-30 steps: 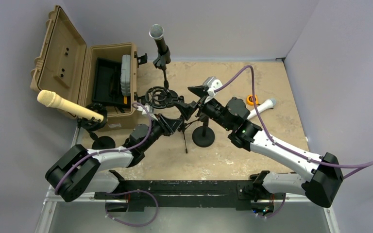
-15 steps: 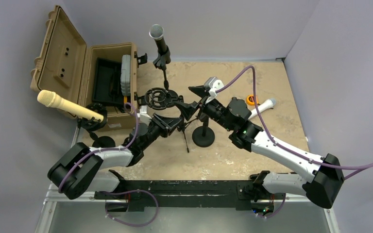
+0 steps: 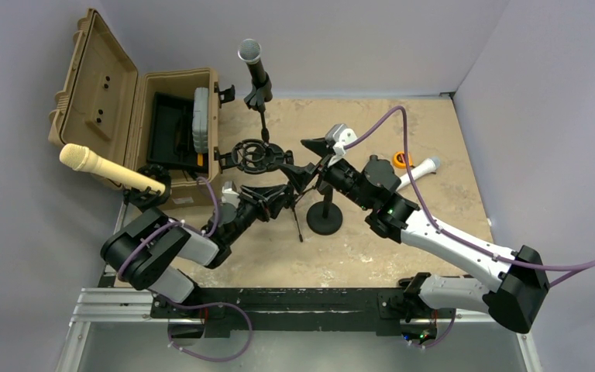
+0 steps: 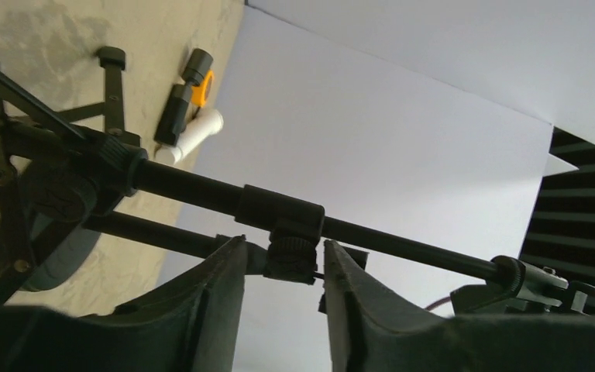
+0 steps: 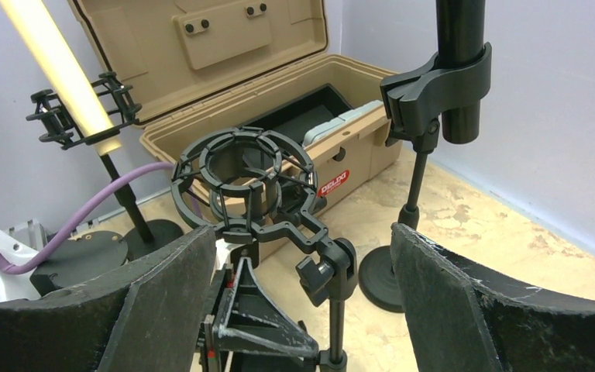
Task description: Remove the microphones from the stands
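A black microphone with a silver grille stands in a clip stand at the back; its body shows in the right wrist view. A cream microphone sits in a shock mount at the left. An empty black shock mount stands mid-table. My left gripper is open, its jaws narrowly either side of a knurled knob on a black stand rod. My right gripper is open wide and empty; in its wrist view its jaws flank the empty mount's post.
An open tan case with foam inside stands at the back left. A white microphone and an orange piece lie at the right. Round stand bases and a thin tripod leg sit between the arms.
The left arm's elbow has swung up and inward and its gripper has turned in place near the stand. The right arm has hardly moved.
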Available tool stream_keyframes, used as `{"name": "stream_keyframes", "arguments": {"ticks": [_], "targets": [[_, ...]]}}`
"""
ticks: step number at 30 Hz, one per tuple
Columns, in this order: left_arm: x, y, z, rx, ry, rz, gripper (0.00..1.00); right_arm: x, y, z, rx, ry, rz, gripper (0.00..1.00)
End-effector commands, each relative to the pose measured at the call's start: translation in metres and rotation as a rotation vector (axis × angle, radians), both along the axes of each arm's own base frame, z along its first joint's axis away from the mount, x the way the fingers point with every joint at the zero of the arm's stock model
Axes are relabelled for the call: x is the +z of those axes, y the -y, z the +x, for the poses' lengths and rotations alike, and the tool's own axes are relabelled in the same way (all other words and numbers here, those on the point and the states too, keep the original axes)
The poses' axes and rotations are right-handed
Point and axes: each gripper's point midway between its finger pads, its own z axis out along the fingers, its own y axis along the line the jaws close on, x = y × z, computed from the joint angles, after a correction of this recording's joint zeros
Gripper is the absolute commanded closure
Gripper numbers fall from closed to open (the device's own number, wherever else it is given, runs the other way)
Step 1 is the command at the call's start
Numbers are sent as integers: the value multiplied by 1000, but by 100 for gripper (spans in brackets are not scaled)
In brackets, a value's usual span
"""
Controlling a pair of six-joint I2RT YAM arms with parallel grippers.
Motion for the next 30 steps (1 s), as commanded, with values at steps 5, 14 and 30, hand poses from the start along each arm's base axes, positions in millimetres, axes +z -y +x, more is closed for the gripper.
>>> {"name": "stream_keyframes", "arguments": {"ticks": [5, 14, 30], "targets": [[-3, -21, -14, 39, 52, 159, 43, 11, 9, 7, -57, -13, 48, 19], [-5, -33, -41, -35, 112, 409, 37, 6, 6, 18, -101, -103, 59, 19], [73, -44, -91, -190, 578, 686, 39, 3, -4, 44, -183, -214, 32, 19]]}}
